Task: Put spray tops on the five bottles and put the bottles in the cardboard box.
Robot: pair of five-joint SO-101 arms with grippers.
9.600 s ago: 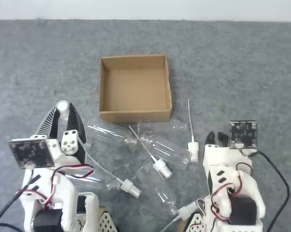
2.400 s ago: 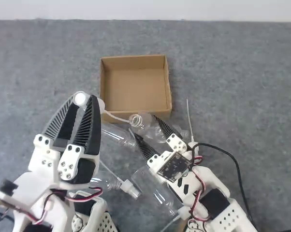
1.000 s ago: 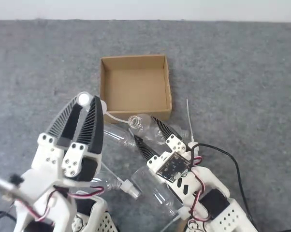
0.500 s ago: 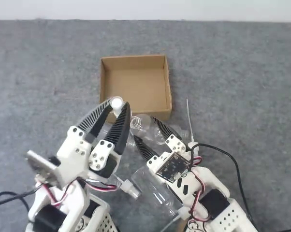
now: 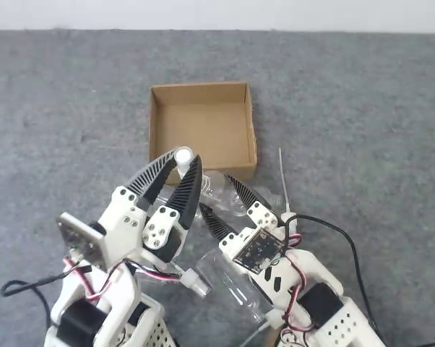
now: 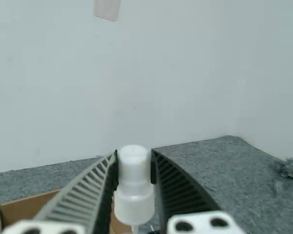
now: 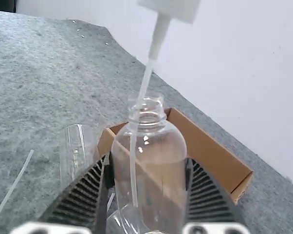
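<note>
Just beside cardboard box [image 5: 203,126] wall, bottle [image 7: 156,161]

white arms [image 5: 123,225], black ribbed hands [image 5: 180,160], red and black cables [image 5: 87,283].

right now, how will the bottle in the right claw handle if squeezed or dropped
Likely light: the bottle is see-through with no liquid showing. Its clear wall may flex under the right claw. Round-bodied, so it would probably roll if laid down.

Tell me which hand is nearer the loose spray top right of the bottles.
Right. The right hand, holding a bottle, sits beside the loose spray top; the left hand, holding another spray top, is farther off, across that bottle.
</note>
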